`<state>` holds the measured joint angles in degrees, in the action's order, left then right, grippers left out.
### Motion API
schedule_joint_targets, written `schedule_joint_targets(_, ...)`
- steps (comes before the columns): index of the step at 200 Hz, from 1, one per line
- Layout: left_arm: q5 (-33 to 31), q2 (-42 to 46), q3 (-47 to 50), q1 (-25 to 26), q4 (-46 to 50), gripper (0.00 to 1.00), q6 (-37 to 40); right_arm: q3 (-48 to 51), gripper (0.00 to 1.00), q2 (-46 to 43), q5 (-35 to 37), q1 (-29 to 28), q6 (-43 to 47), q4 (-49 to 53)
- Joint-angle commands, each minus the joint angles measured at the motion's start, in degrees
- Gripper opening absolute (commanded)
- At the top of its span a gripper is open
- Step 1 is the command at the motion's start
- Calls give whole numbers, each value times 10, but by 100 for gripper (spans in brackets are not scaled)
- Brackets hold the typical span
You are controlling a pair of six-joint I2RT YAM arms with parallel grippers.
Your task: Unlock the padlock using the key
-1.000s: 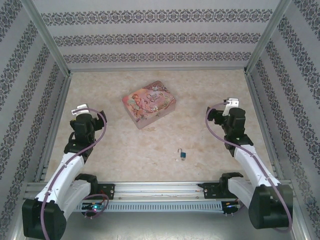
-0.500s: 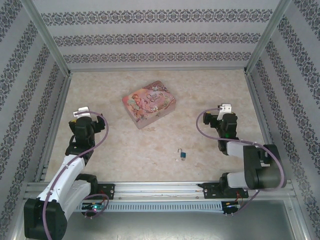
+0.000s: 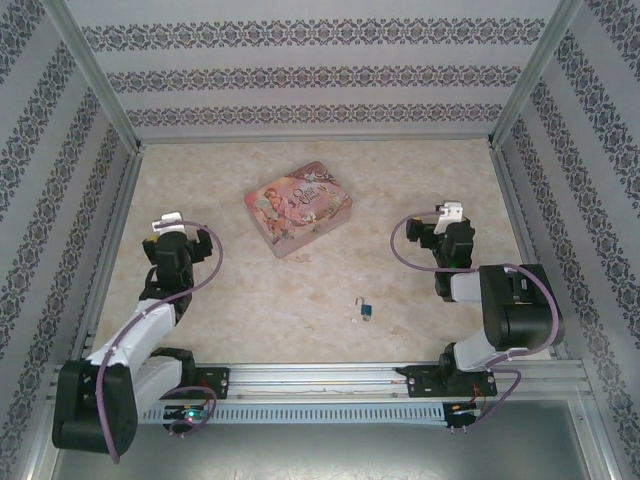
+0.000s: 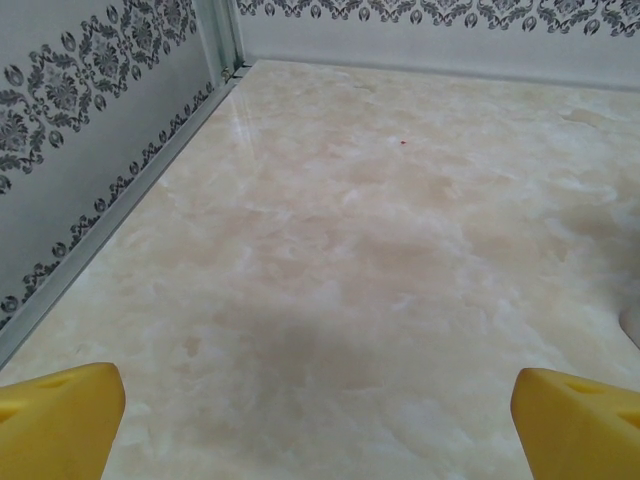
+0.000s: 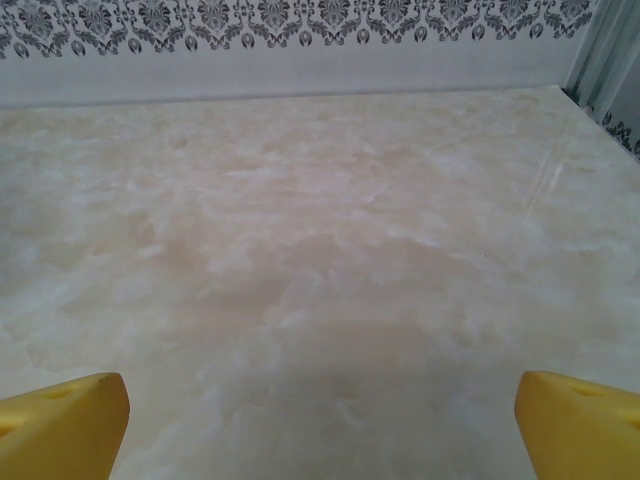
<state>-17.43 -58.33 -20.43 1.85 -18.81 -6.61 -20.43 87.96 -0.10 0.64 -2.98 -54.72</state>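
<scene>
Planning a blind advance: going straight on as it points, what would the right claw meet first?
The way ahead of the right claw looks free over bare table; likely the patterned back wall first, depth unclear.

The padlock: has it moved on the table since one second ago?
No. The padlock lies in the same spot as one second ago, at the same place between the pink tin and the front rail.

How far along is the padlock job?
Done: nothing I can confirm; the padlock lies on the table, too small to tell locked from unlocked. In hand: nothing; the left gripper and right gripper are open, empty, away from it. Left: likely the whole unlocking.
</scene>
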Motion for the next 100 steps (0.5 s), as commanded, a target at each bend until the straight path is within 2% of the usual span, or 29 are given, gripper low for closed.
schedule_joint_targets(1,35,-40,12,-11,-121,99,14,-7,98,-2,-13,4,-4,-6)
schedule_joint_targets(43,89,-155,18,-15,-271,99,29,-7,98,-1,-13,4,-4,-6)
schedule_joint_targets(75,111,-230,23,-18,-346,99,42,-6,98,-2,-13,4,-4,-6)
schedule_joint_targets(100,142,-291,51,-19,-451,99,50,-6,98,-2,-13,3,-4,-7)
